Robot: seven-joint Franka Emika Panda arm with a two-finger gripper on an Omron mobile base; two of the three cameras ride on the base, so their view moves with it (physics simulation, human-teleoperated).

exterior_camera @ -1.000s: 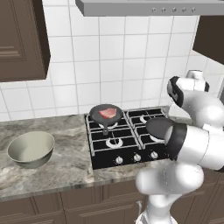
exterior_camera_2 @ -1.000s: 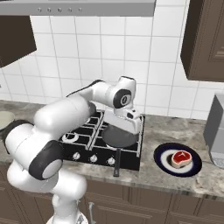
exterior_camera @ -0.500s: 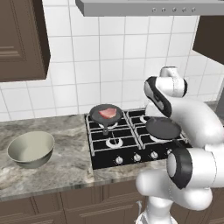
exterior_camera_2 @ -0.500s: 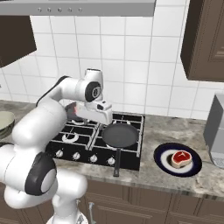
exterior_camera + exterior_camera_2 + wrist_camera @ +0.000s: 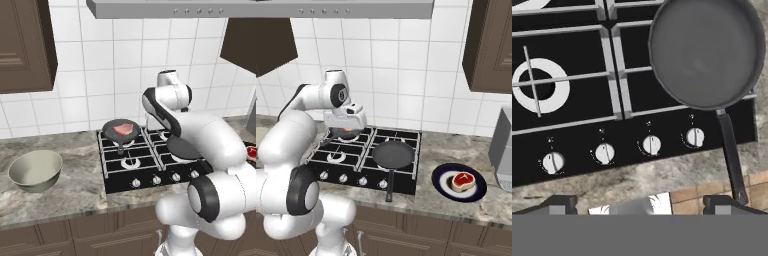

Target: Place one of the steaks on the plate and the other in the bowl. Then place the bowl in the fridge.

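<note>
Tool spread wide, nothing between its fingertips; in the hand view it looks straight down on the hob, the four knobs along the hob's front edge and the empty frying pan.

Right base view: hand sits high over the front middle of the hob, in front of the second pan. Empty pan on the front right burner, handle pointing off the hob's front edge.

Steak A: in the rear left pan, left base view.

Steak B: on the dark plate, on the worktop right of the hob.

Bowl: empty, upright, on the worktop well left of the hob.

Fridge: grey edge at far right, beside the plate.
</note>
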